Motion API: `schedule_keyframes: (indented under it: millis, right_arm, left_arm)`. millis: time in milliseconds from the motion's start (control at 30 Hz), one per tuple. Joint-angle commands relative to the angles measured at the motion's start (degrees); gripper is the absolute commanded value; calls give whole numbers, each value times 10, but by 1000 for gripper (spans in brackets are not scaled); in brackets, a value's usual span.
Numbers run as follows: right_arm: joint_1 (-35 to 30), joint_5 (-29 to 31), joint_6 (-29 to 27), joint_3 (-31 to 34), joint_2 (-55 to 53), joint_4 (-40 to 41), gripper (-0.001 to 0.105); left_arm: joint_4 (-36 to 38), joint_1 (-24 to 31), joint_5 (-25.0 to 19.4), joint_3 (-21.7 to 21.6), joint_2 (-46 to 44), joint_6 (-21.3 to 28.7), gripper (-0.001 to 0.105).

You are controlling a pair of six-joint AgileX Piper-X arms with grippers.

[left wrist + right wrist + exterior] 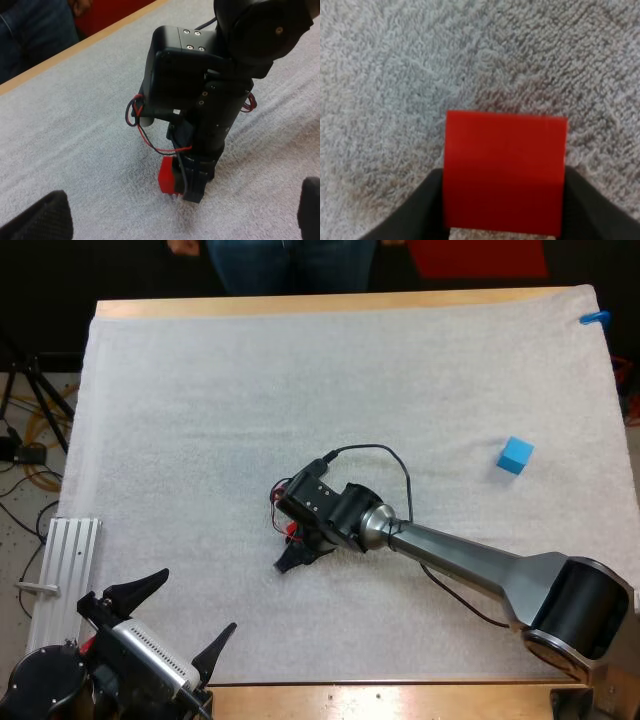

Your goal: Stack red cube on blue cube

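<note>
Red cube [505,172] clamped in right hand [292,540], blue cube [515,455] well apart

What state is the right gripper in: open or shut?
Shut on the red cube: the right gripper's black fingers press against it from both sides.

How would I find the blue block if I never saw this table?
Find the big white mat on the table. Near its right side a small blue cube sits alone. It is the only blue one; the red cube sits mid-mat.
</note>
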Motion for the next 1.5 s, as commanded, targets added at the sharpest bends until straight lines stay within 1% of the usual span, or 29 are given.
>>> schedule_keyframes:
  millis: [0,33,67,100,167,267,400,533,733,867,1100,1367,1467]
  right_arm:
    - [1,0,4,-6,-2,-3,20]
    - [1,0,4,-6,-2,-3,18]
    - [1,0,4,-6,-2,-3,11]
    - [1,0,4,-6,-2,-3,7]
    - [1,0,6,-6,-4,-1,3]
    - [1,5,6,-11,-13,11,4]
    - [0,44,-1,-16,-44,17,4]
    - [-8,45,0,-16,-85,25,4]
    - [-50,48,3,-16,-145,76,4]
    - [-81,61,2,-16,-181,106,4]
    - [-128,104,-2,-16,-237,168,4]
    - [-205,108,-2,-16,-252,226,4]
    - [-234,143,-2,-16,-252,221,4]
  left_arm:
    - [0,-2,-1,-5,1,-6,87]
    - [0,-2,-1,-5,1,-6,87]
    - [0,-2,-1,-5,1,-6,87]
    - [0,-2,-1,-5,1,-6,87]
    - [0,-2,-1,-5,1,-6,87]
    - [0,-2,-1,-5,1,-6,87]
    - [0,-2,-1,-5,1,-6,87]
    - [0,-2,-1,-5,1,-6,87]
    - [0,-2,-1,-5,1,-6,87]
    - [0,-2,13,-5,1,-6,87]
    - [-2,-2,30,-5,1,-6,87]
    - [-2,-2,30,-5,1,-6,87]
    - [-2,-2,30,-5,1,-6,87]
